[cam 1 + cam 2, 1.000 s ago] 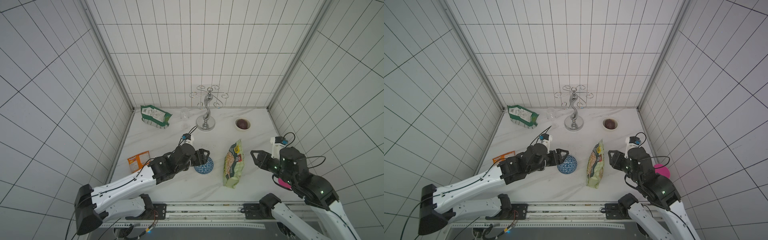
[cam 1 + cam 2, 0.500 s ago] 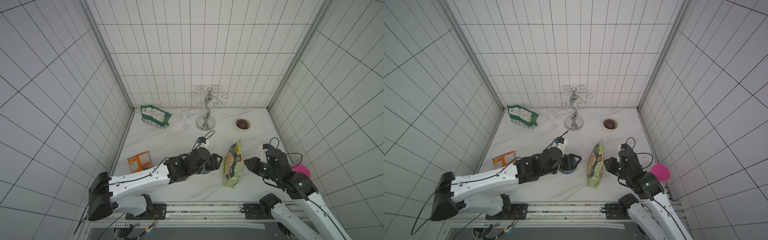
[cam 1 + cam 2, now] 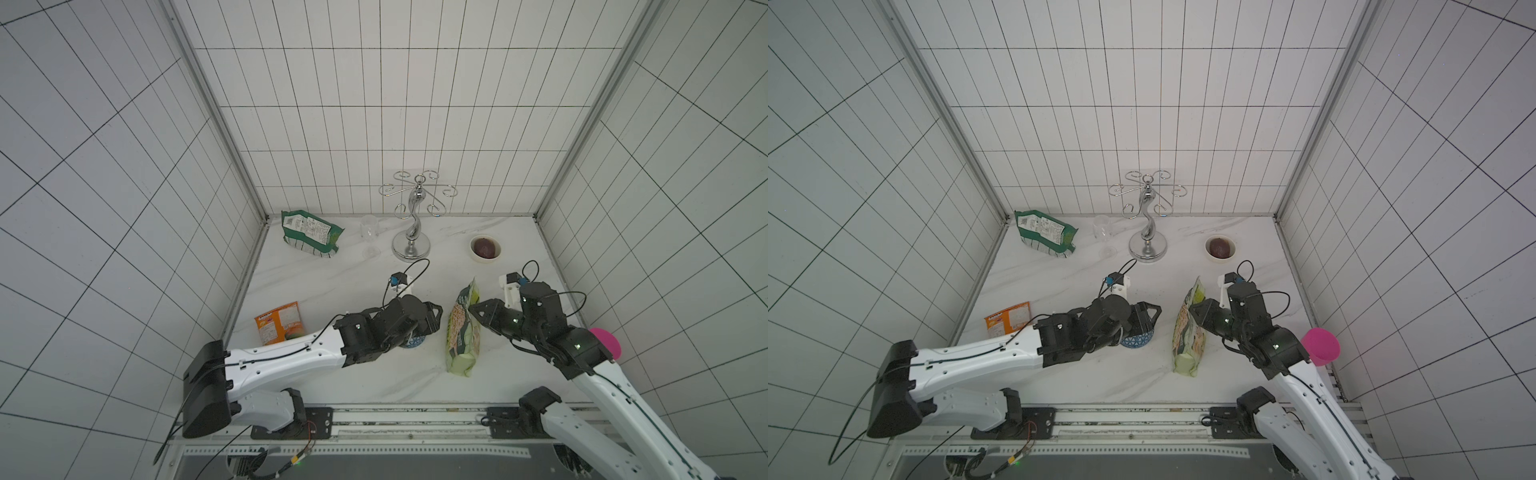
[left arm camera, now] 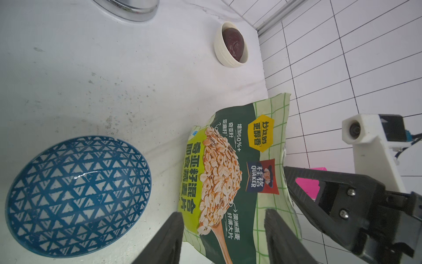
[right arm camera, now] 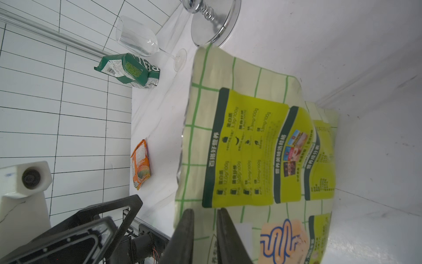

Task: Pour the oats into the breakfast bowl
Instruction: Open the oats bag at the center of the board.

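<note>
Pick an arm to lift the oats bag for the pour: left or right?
Right. The right fingers are part open against the back of the oats bag, so they must grip it before lifting. The left fingers stand open, short of the bag, beside the breakfast bowl.

white tiled walls [image 3: 374, 124] with dark grout enclose a white marbled tabletop [image 3: 324, 282], evenly lit.

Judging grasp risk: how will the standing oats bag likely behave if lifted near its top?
Probably floppy: the oats bag looks thin, wrinkled and bowed. Likely bottom-heavy, as its base bulges in a top view. Tall and narrow, so it may tip if nudged.
</note>
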### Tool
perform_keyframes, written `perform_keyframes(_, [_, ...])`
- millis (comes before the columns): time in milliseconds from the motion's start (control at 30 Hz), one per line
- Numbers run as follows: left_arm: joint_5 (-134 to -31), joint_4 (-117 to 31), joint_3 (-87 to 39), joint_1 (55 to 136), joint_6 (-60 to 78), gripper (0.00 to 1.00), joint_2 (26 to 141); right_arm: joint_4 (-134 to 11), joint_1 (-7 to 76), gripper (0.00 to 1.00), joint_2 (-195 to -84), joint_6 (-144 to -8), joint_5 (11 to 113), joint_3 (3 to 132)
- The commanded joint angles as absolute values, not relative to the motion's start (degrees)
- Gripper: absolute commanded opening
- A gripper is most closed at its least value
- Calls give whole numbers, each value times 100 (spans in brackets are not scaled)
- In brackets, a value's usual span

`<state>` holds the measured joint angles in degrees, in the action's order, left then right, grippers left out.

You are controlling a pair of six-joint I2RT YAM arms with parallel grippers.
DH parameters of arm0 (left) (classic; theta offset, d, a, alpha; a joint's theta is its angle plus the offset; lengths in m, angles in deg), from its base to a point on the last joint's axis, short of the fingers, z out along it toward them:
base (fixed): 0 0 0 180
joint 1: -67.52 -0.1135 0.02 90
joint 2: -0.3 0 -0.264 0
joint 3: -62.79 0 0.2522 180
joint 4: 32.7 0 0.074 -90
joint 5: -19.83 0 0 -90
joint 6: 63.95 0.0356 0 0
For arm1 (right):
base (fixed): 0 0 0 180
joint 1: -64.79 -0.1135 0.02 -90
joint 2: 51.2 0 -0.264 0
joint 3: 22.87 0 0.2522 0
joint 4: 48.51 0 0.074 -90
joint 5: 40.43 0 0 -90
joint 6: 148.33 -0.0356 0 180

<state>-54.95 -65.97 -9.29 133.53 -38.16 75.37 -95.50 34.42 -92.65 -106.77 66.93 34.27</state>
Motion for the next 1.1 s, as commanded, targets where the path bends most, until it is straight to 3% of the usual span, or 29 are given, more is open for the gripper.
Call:
perform_keyframes(0, [-5286,-6533,-964,13378,-3974,59,7400,-9652,3472,22,-9182,-10552,6556,3629])
perform_keyframes(167, [-5456,-6482,-1019,13374,-3836,59,7381,-10364,3467,25,-8797,-10365,5999,3881])
perform_keyframes(333, [-5847,-6365,-1089,13375,-3616,61,7427,-10557,3473,33,-8732,-10228,6098,4006])
perform_keyframes(1067, [-6277,-6294,-1229,13370,-3527,64,7734,-10642,3473,30,-9194,-9906,6270,4063])
